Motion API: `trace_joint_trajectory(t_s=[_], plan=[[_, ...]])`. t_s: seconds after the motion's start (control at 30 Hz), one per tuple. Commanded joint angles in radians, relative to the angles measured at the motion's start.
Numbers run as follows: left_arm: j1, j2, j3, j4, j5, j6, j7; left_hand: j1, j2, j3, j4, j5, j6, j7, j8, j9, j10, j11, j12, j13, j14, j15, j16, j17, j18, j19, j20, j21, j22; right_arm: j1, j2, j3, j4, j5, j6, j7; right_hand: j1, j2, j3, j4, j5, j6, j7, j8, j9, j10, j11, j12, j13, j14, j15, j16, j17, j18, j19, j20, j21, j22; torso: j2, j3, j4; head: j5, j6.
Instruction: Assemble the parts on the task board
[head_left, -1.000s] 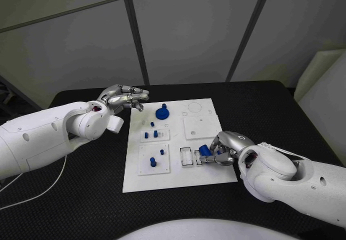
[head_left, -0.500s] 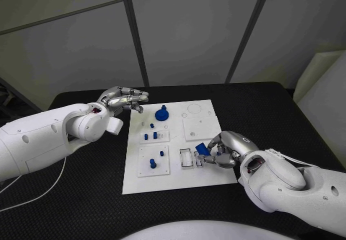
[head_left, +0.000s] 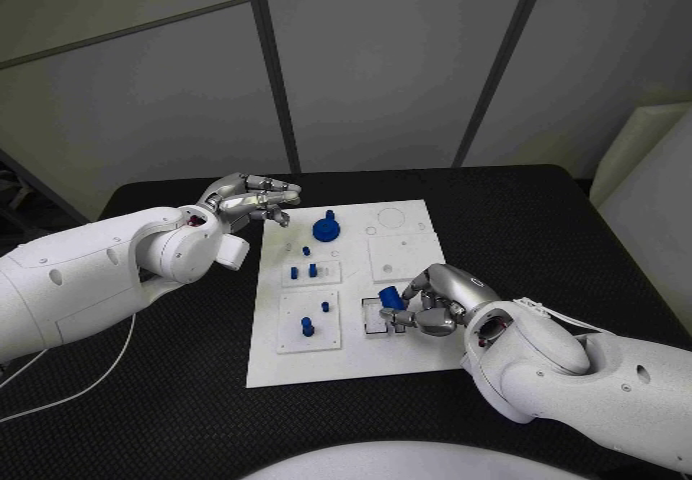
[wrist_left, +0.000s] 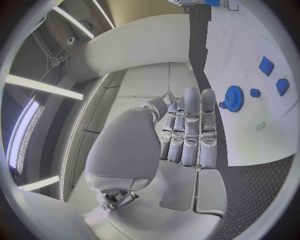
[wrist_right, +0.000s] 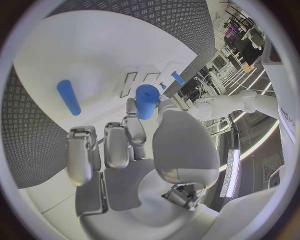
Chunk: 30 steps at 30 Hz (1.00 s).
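- Looking from the head camera, you see the right hand (head_left: 433, 303) over the near right part of the task board (head_left: 353, 290), its fingers (head_left: 408, 318) pinching a blue cylindrical part (head_left: 389, 297) just above a small white fixture (head_left: 374, 315).
- You can read no brand, label or writing on the board or the parts.
- Your right wrist view shows what the head view hides: the held part (wrist_right: 147, 100) is a short round peg seen nearly end-on, gripped between the thumb and a fingertip, with its long axis pointing down toward the board. You also see a second blue peg (wrist_right: 68, 97) lying flat on the white surface, well apart from the hand.
- Your left hand (head_left: 245, 198) hovers over the black desk (head_left: 173, 330) just off the board's far left corner, fingers curled in and holding nothing. The left wrist view (wrist_left: 187, 135) shows those fingers side by side and bent forward, empty.
- From that left wrist view you get a clear look at the blue gear (wrist_left: 234, 95) with its toothed rim, and two small blue blocks (wrist_left: 266, 65) beyond it.
- In the head view the gear (head_left: 327, 229) stands on the far part of the board, small blue pegs (head_left: 304, 270) stand upright in a white block in the middle, and another peg (head_left: 306, 324) stands in the near left block.
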Motion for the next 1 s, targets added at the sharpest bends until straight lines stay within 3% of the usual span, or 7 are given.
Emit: trace_joint_trajectory(t_s=[0.03,0.13,0.57,0.67,0.73,0.87,1.0], plan=[[0.001,0.002,0.001,0.003,0.003,0.014,-0.002,-0.011,0.002,-0.004,0.003,-0.006,-0.003,0.005,-0.007,0.001,-0.002,0.002,-0.004,0.001,-0.006,0.002,-0.003,-0.001,0.002,-0.006,0.0,-0.007,-0.001,0.002,0.014,0.001,-0.01,0.03,0.063,-0.013,-0.029,-0.002,-0.01,-0.002,-0.013,0.016,-0.005,0.001,0.008,0.002,-0.007,-0.004,0.0,0.034,-0.006,-0.001,0.0,-0.015,0.104,-0.009,0.003,0.263,0.001,0.0004,0.0019,-0.001,-0.001],[0.001,0.002,0.001,0.004,0.003,0.014,-0.004,-0.011,0.002,-0.004,0.003,-0.006,-0.003,0.005,-0.007,0.001,-0.002,0.002,-0.004,0.001,-0.006,0.002,-0.003,-0.001,0.002,-0.006,0.0,-0.007,-0.001,0.002,0.024,0.001,-0.017,0.031,0.075,-0.017,-0.045,-0.005,-0.013,-0.002,-0.029,0.019,-0.007,0.0,0.018,0.003,-0.008,-0.005,0.001,0.035,-0.007,-0.001,0.0,-0.015,0.104,-0.01,0.003,0.263,0.002,-0.0007,0.0015,0.002,-0.001],[0.001,0.005,0.001,0.003,0.003,0.016,-0.006,-0.012,0.003,-0.004,0.003,-0.006,-0.003,0.005,-0.007,0.002,-0.003,0.001,-0.004,0.002,-0.006,0.002,-0.004,-0.002,0.002,-0.006,0.001,-0.008,-0.003,0.002,0.058,0.001,-0.039,0.03,0.068,-0.02,-0.06,-0.007,-0.016,-0.002,-0.049,0.024,-0.008,-0.001,0.03,0.002,-0.009,-0.014,-0.002,0.034,-0.008,-0.003,-0.002,-0.015,0.104,-0.011,0.003,0.263,-0.001,0.0008,0.0007,0.008,-0.003],[0.001,0.005,0.001,0.003,0.003,0.016,-0.007,-0.012,0.003,-0.004,0.003,-0.006,-0.003,0.005,-0.007,0.002,-0.003,0.001,-0.004,0.002,-0.006,0.002,-0.004,-0.002,0.002,-0.006,0.001,-0.008,-0.003,0.002,0.061,0.001,-0.043,0.029,0.057,-0.017,-0.096,-0.019,-0.029,-0.001,-0.161,0.013,-0.004,-0.011,0.043,-0.015,-0.005,-0.059,-0.031,0.03,-0.006,-0.013,-0.017,-0.015,0.104,-0.01,0.003,0.263,0.0,0.0006,0.0002,0.009,-0.002],[0.001,0.005,0.001,0.003,0.003,0.017,-0.008,-0.012,0.003,-0.004,0.003,-0.006,-0.003,0.005,-0.007,0.002,-0.003,0.001,-0.004,0.002,-0.006,0.002,-0.004,-0.002,0.002,-0.006,0.001,-0.008,-0.003,0.002,0.063,0.001,-0.044,0.029,0.052,-0.015,-0.121,-0.029,-0.053,0.0,-0.2,0.005,-0.002,-0.018,0.05,-0.023,-0.003,-0.08,-0.044,0.029,-0.004,-0.017,-0.023,-0.015,0.104,-0.008,0.003,0.263,0.0,0.0009,0.0003,0.009,-0.001],[0.001,0.005,0.001,0.003,0.003,0.018,-0.01,-0.012,0.003,-0.004,0.003,-0.006,-0.003,0.005,-0.007,0.002,-0.003,0.001,-0.004,0.002,-0.006,0.002,-0.004,-0.002,0.002,-0.006,0.001,-0.008,-0.003,0.002,0.064,0.001,-0.048,0.029,0.042,-0.011,-0.164,-0.028,-0.142,0.0,-0.241,-0.009,0.005,-0.031,0.064,-0.051,0.002,-0.158,-0.095,0.027,0.001,-0.023,-0.028,-0.015,0.104,-0.005,0.003,0.263,0.0,0.0006,-0.0002,0.009,-0.001],[0.001,0.004,0.001,0.004,0.003,0.018,-0.011,-0.012,0.003,-0.004,0.003,-0.006,-0.003,0.005,-0.007,0.002,-0.003,0.001,-0.004,0.002,-0.006,0.002,-0.004,-0.002,0.002,-0.006,0.001,-0.008,-0.003,0.002,0.063,0.001,-0.049,0.026,0.034,-0.009,-0.192,-0.041,-0.178,0.001,-0.251,-0.019,0.008,-0.041,0.072,-0.065,0.005,-0.199,-0.123,0.026,0.002,-0.027,-0.033,-0.015,0.104,-0.003,0.003,0.263,0.001,0.0005,-0.0002,0.01,-0.001]])
